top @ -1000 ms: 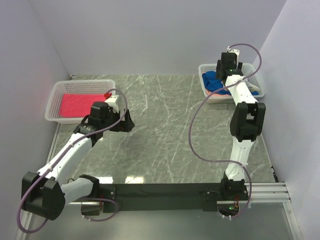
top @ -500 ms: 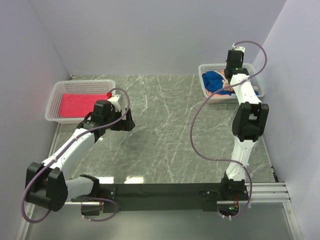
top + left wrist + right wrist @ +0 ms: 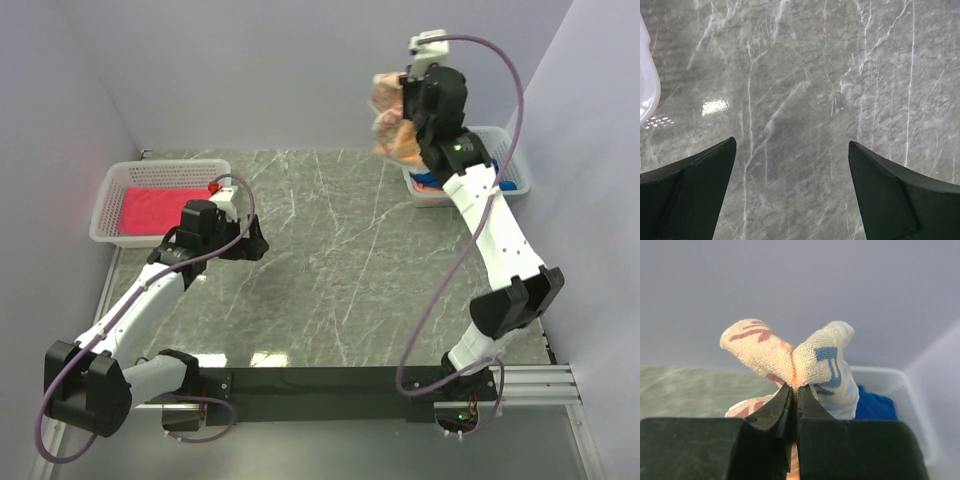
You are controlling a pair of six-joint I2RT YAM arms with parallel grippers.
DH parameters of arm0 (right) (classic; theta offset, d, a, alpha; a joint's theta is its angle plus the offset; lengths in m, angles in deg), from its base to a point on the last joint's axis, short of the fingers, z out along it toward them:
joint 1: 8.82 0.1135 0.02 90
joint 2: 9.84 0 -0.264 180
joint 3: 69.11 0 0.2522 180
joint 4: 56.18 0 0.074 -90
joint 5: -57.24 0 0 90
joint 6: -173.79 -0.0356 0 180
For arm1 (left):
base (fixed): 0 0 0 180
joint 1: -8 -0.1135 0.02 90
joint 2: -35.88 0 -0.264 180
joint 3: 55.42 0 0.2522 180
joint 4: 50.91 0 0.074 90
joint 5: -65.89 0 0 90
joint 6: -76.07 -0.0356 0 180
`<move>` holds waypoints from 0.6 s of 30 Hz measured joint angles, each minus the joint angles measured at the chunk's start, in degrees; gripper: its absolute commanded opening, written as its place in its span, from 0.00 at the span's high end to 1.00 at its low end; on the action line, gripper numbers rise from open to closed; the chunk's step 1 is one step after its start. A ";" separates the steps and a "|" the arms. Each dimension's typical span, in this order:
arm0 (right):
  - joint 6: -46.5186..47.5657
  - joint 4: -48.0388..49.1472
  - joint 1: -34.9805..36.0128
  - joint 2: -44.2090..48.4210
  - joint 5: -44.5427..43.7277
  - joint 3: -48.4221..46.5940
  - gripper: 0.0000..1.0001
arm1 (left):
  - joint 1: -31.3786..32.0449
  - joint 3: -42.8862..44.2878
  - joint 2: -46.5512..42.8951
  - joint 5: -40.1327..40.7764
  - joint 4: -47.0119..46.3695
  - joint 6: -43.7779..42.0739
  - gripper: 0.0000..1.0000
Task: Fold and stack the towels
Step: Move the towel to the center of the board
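Top external view shows the right end effector (image 3: 402, 112), down in the far-right basket (image 3: 514, 152) a second ago, now raised high above it, pinching the printed towel (image 3: 386, 122), so folding can likely begin once it reaches the bench (image 3: 330, 250), where the left end effector (image 3: 252, 240) hangs spread.

Close view along the right claw (image 3: 794, 390): its two black fingers (image 3: 771, 412) are pressed together, pinching a fold of a printed towel (image 3: 812, 362). The cream terry cloth bulges above the fingertips in two rounded lobes, the left marked with orange-red, the right with blue block shapes. Behind, at right, a white basket (image 3: 907, 390) holds a deep blue towel (image 3: 876, 406). A green marbled bench (image 3: 685, 390) lies at left, under a pale lilac wall (image 3: 790, 280).
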 measured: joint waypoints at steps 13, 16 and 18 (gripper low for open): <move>-15.26 4.52 24.90 15.26 13.11 48.83 0.53 | 0.00 -0.02 -4.87 2.99 -0.04 0.68 0.01; -19.50 -0.59 31.85 13.73 16.50 58.38 0.33 | 0.00 -0.11 -5.81 3.54 -0.17 1.49 0.00; -20.92 -4.61 35.58 13.51 17.42 60.33 0.30 | 0.00 -0.11 -6.01 3.63 -0.28 2.01 0.01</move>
